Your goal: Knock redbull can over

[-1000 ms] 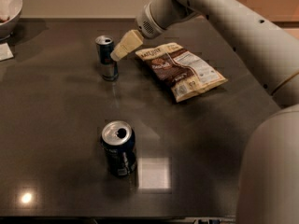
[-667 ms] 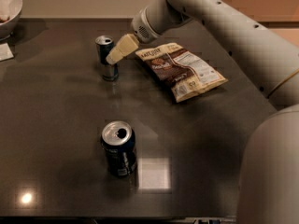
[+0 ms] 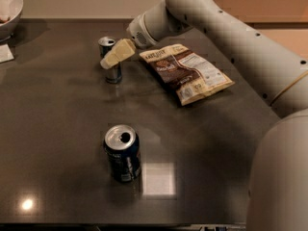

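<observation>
The redbull can is slim, blue and silver, with a silver top. It stands upright at the back middle of the dark table. My gripper reaches in from the right and lies across the can's upper half, in front of it and apparently touching it. The tip of its cream fingers points down and left. The middle of the can is hidden behind them.
A wider dark navy soda can stands upright near the front. A snack bag lies flat to the right of the redbull can. A white bowl sits at the back left corner, a white card below it.
My gripper has moved left across the redbull can, from beside its right side to in front of its upper half. The can still stands upright.
</observation>
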`<move>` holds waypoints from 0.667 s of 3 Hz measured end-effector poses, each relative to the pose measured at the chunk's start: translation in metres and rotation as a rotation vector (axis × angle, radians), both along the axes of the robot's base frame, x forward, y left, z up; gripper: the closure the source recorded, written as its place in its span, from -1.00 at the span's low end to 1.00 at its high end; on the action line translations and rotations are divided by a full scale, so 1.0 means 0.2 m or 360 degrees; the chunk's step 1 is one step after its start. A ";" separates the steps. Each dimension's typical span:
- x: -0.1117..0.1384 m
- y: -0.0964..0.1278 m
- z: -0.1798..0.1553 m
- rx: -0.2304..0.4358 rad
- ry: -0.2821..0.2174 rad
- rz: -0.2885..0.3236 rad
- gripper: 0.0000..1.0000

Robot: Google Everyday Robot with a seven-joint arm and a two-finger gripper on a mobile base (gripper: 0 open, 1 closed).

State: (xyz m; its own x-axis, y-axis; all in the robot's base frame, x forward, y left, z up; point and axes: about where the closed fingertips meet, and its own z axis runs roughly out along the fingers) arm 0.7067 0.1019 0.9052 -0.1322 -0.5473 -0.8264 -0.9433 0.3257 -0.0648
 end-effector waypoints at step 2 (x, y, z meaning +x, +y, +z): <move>-0.02 0.10 -0.05 0.0078 0.0035 0.0046 -0.17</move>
State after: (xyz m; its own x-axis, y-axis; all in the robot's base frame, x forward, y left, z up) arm 0.7036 0.1222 0.8954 -0.1356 -0.5099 -0.8495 -0.9533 0.3008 -0.0284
